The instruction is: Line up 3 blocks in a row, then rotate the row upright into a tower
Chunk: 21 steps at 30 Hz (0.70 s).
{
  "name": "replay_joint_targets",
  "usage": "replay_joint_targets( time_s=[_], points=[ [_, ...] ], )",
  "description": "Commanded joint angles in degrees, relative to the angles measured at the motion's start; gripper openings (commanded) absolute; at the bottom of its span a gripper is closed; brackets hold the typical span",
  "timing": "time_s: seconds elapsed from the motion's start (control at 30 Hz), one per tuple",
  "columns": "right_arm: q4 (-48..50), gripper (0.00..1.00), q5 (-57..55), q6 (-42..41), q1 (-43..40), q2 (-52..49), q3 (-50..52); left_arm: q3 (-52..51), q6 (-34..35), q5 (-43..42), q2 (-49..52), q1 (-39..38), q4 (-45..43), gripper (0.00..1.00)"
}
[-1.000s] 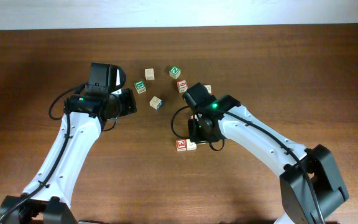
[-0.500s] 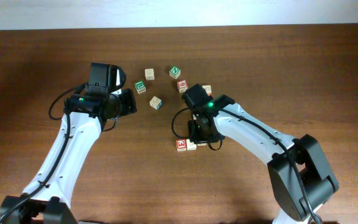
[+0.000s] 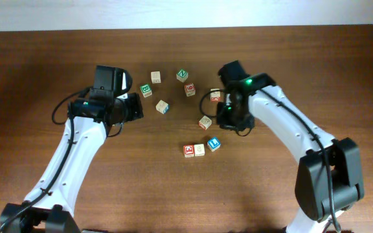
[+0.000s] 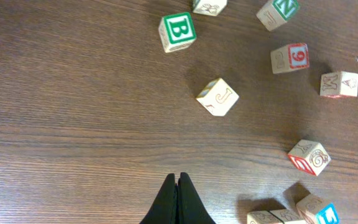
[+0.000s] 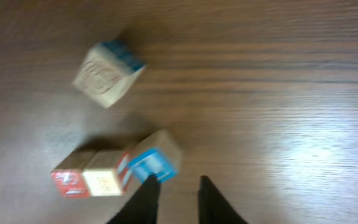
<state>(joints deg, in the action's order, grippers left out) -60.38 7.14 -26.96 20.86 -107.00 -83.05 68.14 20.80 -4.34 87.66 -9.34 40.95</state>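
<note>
You have ten small pale-wood alphabet cubes on the dark wooden table. Your left pincer is pressed together, all ten cubes ahead of it. Your right pincer stands slightly apart, empty, one blue-faced cube just beside its fingertip.

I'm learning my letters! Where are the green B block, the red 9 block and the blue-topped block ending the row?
green B block (image 4: 178,31): left wrist view, on its B face.
red 9 block (image 4: 297,55): left wrist view, on its 9 face.
blue-topped block (image 3: 214,144): overhead view, on its blue top.
</note>
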Motion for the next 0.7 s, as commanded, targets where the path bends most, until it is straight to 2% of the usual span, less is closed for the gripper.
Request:
replay_joint_targets(
  time_s=[0.0, 0.27, 0.37, 0.53, 0.67],
  points=[
    [2.23, 0.09, 1.68, 1.64, -0.59, -0.24, 3.04, -0.76, 0.63, -0.68, 1.75, -2.01, -0.20, 0.00],
    [16.65, 0.08, 9.57, 1.60, -0.52, -0.92, 13.92, -0.76, 3.82, -0.85, 4.92, -3.69, -0.17, 0.00],
    [16.41, 0.04, 13.53, 0.68, -0.52, -3.23, 14.27, -0.76, 3.82, -0.87, 4.92, -3.69, 0.07, 0.00],
    [12.90, 0.05, 13.75, -3.58, -0.52, -3.76, 14.38, -0.76, 3.82, -0.90, 4.92, -3.69, 1.57, 0.00],
    [13.84, 0.05, 13.68, -3.52, 0.66, -3.76, 14.47, -0.76, 3.82, -1.73, 4.92, -3.69, 1.77, 0.00]
  ],
)
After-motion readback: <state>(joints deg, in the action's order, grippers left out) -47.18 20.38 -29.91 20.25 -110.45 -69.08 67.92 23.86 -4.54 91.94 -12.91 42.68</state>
